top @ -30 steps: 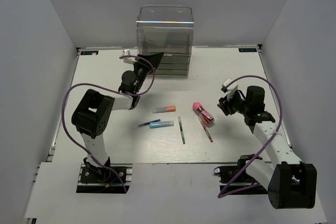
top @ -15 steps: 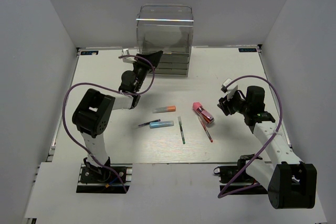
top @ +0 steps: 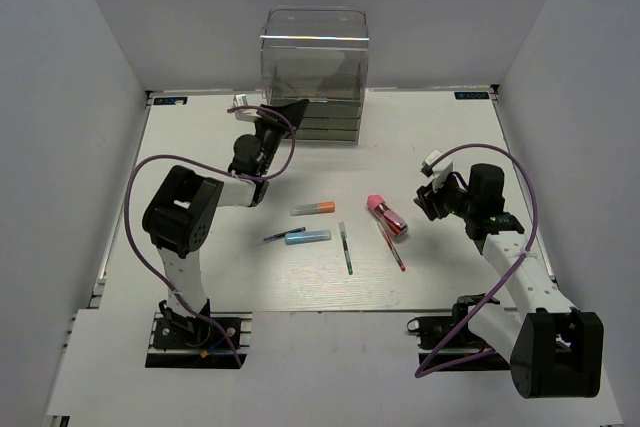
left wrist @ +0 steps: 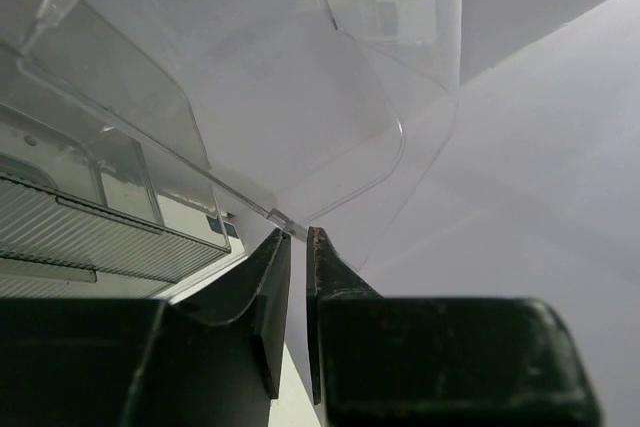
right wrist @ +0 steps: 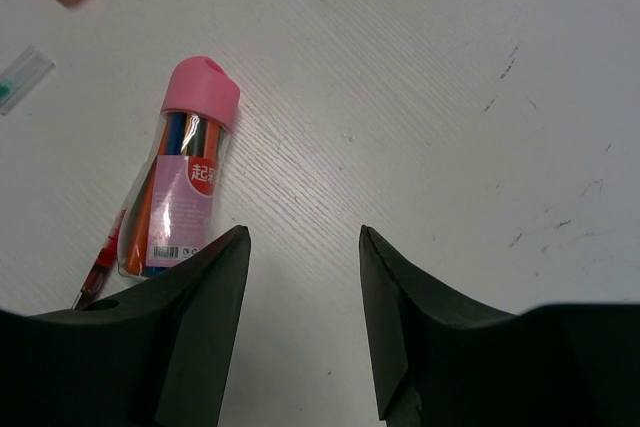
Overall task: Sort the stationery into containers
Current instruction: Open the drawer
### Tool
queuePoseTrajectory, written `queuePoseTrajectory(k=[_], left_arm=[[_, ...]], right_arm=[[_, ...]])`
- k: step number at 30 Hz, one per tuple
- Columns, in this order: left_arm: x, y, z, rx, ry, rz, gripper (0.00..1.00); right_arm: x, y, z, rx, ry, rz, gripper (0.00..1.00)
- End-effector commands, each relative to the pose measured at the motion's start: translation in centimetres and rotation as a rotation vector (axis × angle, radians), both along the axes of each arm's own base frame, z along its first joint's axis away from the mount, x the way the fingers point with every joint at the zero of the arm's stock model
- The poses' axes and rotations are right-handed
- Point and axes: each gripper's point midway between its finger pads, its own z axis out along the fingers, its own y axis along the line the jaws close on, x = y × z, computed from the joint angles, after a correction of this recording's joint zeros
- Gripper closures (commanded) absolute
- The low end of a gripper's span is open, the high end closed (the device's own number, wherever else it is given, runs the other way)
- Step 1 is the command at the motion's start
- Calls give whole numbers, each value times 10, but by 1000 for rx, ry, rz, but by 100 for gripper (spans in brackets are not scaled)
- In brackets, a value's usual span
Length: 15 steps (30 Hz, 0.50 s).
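The clear box (top: 314, 67) with dark-tinted drawers stands at the back centre. My left gripper (top: 285, 110) is at its left front, jaws nearly closed on a thin clear lip of the box's lid. My right gripper (top: 426, 201) is open and empty, just right of the pink-red tube (top: 386, 214), which also shows in the right wrist view (right wrist: 180, 177). On the table lie the orange-and-grey marker (top: 313, 208), light blue marker (top: 308, 237), thin dark pen (top: 283, 235), dark green pen (top: 345, 247) and red pen (top: 391, 246).
The white table (top: 440, 137) is walled in by grey panels on three sides. Purple cables loop over both arms. The ribbed front of a lower drawer (left wrist: 90, 237) lies left of my left fingers.
The left arm's elbow has shifted slightly to the right while its gripper stays at the box. The right arm and the stationery have not moved.
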Motion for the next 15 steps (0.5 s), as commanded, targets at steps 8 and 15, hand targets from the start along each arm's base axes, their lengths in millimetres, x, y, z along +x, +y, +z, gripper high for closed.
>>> queuePoseTrajectory(k=[8,15], left_arm=[[-21,17,87,-132,-273,27,78],[-19,18,87,-132,-262,35,78]], right_arm=[[-13,24,8,56,-21,159,42],[-35,47,-12,71,134,275,32]])
